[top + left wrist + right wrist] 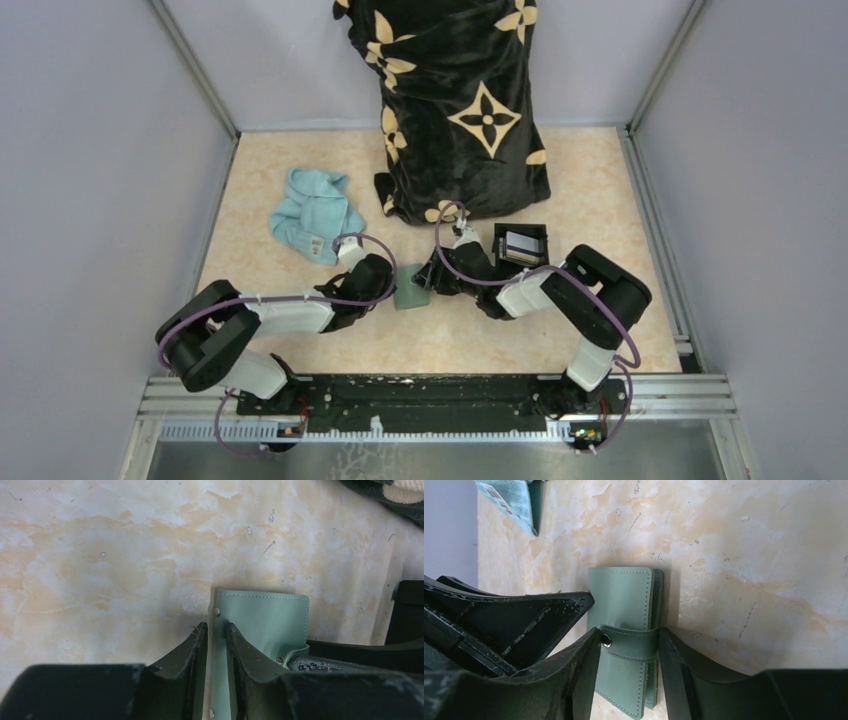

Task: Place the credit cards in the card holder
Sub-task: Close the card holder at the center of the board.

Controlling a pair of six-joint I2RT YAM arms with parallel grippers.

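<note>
Jaws on both sides of one small prize, close in front of the arm bases! The card holder (410, 298) lies on the table (590, 190) near the middle. It is sage green and folded, with its snap strap (629, 644) wrapped across it and looking fastened.

The left jaws stand part open astride a thin edge of its cover, with green showing in the narrow slit between the fingers (196, 651). The right jaws bracket the holder across its width, right at the strap. They are still closing on both sides, so how firmly they'll hold I can't say.

By my read this is the opening step: that strap has to come unsnapped before any slot can be reached. The holder looks light and soft, apt to flex or skate on this smooth top. One arm pinning an edge while the other works the strap end by the snap (606, 640) seems the way.

Just beyond, the black box (541, 232) carries the credit cards (520, 243), not yet picked. They look thin, stiff and slick, so best taken by an edge. Farther left is a blue cloth (312, 212), and at the back a dark flowered blanket (465, 110).
</note>
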